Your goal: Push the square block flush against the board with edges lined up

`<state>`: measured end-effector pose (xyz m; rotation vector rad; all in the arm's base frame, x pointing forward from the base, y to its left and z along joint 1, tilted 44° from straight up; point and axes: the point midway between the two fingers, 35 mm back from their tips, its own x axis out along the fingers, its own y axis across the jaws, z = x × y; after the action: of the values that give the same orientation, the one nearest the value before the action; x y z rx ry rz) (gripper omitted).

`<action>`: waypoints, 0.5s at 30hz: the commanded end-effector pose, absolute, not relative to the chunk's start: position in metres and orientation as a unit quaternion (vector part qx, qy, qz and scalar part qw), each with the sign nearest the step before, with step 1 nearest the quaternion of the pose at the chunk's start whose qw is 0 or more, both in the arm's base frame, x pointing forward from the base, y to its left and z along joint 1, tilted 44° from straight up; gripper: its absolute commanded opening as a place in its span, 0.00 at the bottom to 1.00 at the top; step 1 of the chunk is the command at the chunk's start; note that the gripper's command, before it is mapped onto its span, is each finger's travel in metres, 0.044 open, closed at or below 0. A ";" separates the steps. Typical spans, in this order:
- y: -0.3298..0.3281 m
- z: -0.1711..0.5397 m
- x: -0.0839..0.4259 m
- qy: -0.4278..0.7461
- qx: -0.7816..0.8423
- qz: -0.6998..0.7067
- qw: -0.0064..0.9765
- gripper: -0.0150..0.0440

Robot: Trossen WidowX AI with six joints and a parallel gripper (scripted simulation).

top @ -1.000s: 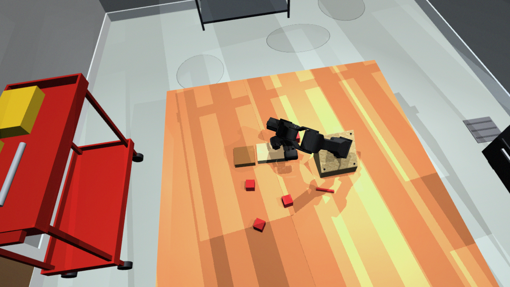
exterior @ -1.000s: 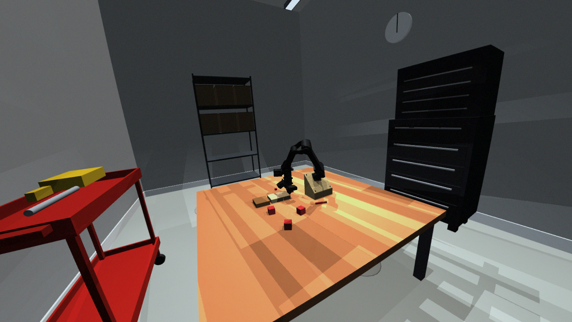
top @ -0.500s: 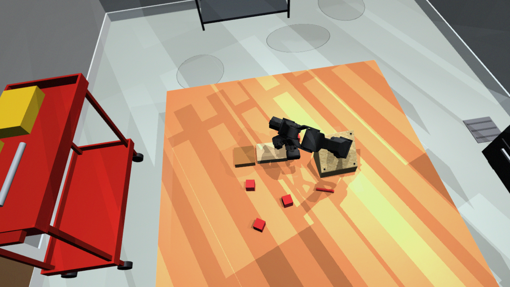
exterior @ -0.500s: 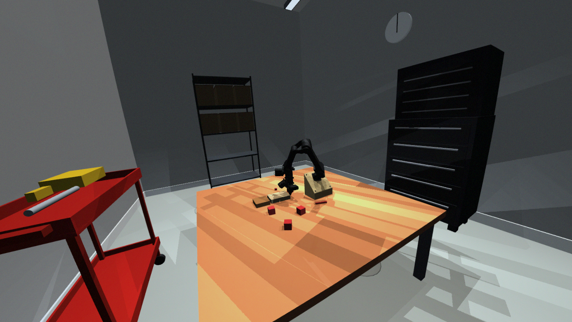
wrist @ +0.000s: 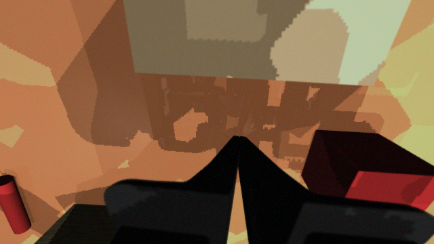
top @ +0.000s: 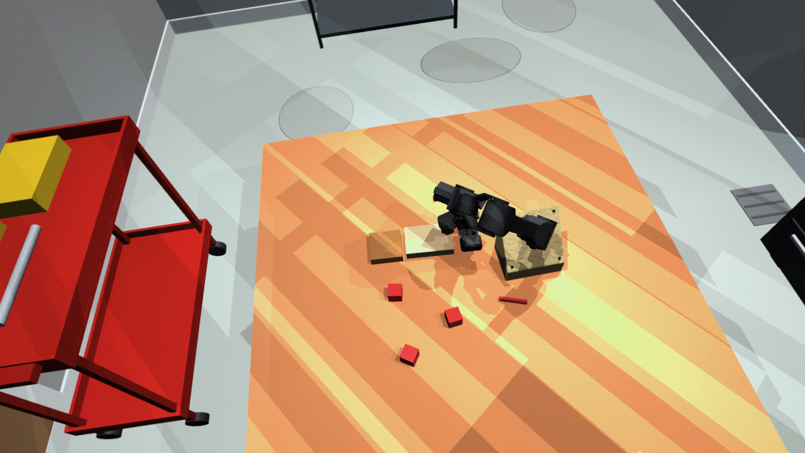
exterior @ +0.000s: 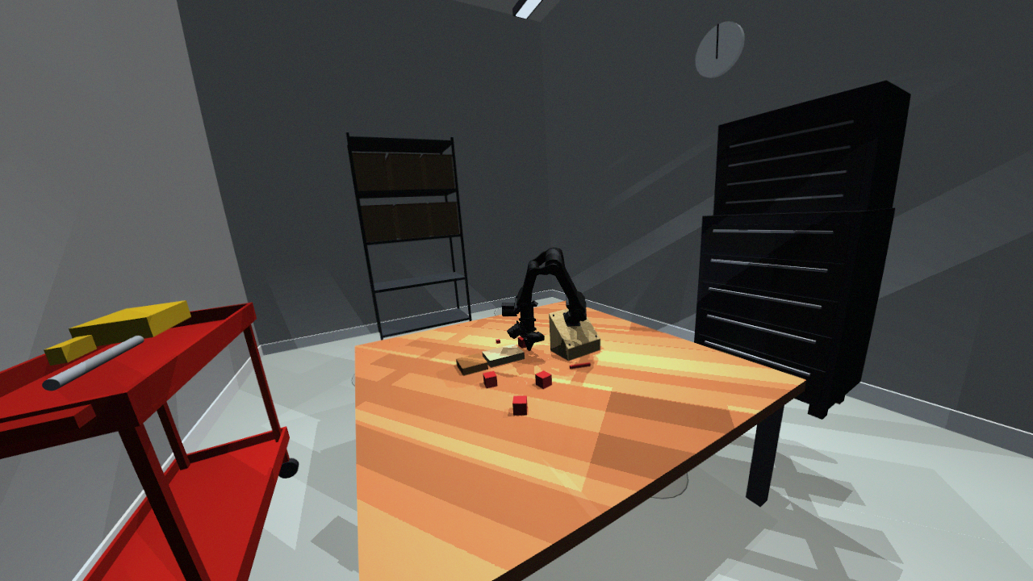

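Note:
The square block point(top: 385, 244) point(exterior: 470, 366) is brown and lies flat at the left end of the cream board point(top: 422, 239) point(exterior: 502, 357) point(wrist: 210, 57). Their facing sides are parallel and very close; I cannot tell whether they touch. In the top view, the board's long edges sit slightly farther back than the block's edges. My gripper point(exterior: 530, 347) point(wrist: 238, 141) is shut and empty, pointing down beyond the board's right end. In the wrist view, tabletop shows between the fingertips and the board's near edge. The arm hides the board's back right corner in the top view.
A red cube point(exterior: 521, 342) point(wrist: 383, 184) is close beside the gripper. Three more red cubes point(top: 394, 291) point(top: 453, 316) point(top: 409, 355) lie in front of the block and board. A red rod point(top: 512, 300) point(exterior: 579, 365) point(wrist: 15, 207) lies near the arm's stone-like base point(top: 529, 262) point(exterior: 574, 349).

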<state>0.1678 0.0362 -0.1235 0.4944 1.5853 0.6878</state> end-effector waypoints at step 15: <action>-0.002 -0.082 0.167 0.691 0.214 0.299 0.622 0.25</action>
<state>0.1675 0.0040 -0.0902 0.4941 1.5812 0.6804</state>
